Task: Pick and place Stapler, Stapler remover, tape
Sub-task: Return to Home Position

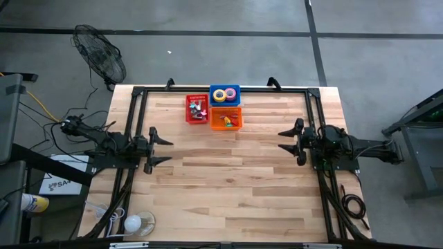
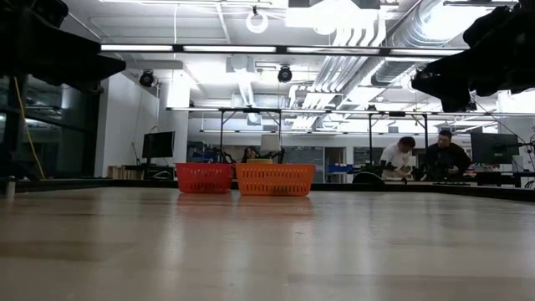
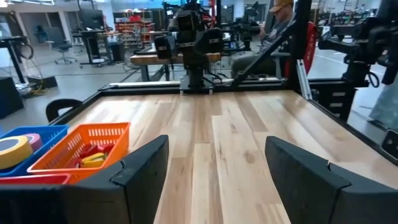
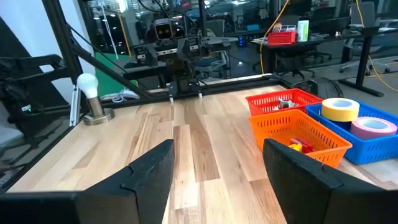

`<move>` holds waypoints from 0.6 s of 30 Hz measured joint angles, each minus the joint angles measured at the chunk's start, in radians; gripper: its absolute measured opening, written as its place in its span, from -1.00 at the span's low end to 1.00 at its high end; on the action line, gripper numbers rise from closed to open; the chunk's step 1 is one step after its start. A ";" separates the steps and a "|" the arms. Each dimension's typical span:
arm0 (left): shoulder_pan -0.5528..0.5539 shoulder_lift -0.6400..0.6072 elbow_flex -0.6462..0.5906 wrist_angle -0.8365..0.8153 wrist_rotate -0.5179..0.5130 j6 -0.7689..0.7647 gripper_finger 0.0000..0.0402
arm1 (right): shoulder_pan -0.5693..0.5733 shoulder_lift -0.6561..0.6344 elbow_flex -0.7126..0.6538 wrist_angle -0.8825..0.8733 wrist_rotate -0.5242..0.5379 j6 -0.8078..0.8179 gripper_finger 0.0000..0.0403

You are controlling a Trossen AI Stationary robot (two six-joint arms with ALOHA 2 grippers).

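Three small baskets stand together near the table's far edge. The blue basket (image 1: pixel 225 94) holds tape rolls, a yellow one (image 4: pixel 339 109) and a pink one (image 4: pixel 374 127). The orange basket (image 1: pixel 226 118) holds yellow and red items that I cannot identify. The red basket (image 1: pixel 196 109) holds small metal pieces. My left gripper (image 1: pixel 160 146) hovers open at the table's left side and my right gripper (image 1: pixel 289 144) hovers open at its right side. Both point toward the table's middle and touch nothing.
A black frame (image 1: pixel 221 88) runs around the table's left, far and right sides. A light bulb on a round base (image 1: pixel 136 223) stands at the near left corner. People sit at desks in the room behind (image 2: pixel 418 157). Bare wood lies between the grippers (image 1: pixel 225 166).
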 joint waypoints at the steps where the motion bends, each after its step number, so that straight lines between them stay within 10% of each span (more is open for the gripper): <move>1: 0.000 0.000 0.000 0.000 0.005 0.000 0.31 | 0.000 0.000 0.000 0.000 0.000 0.000 0.17; 18: 0.000 0.000 -0.001 0.004 0.014 0.000 0.31 | 0.000 0.000 0.002 0.000 0.000 0.000 0.17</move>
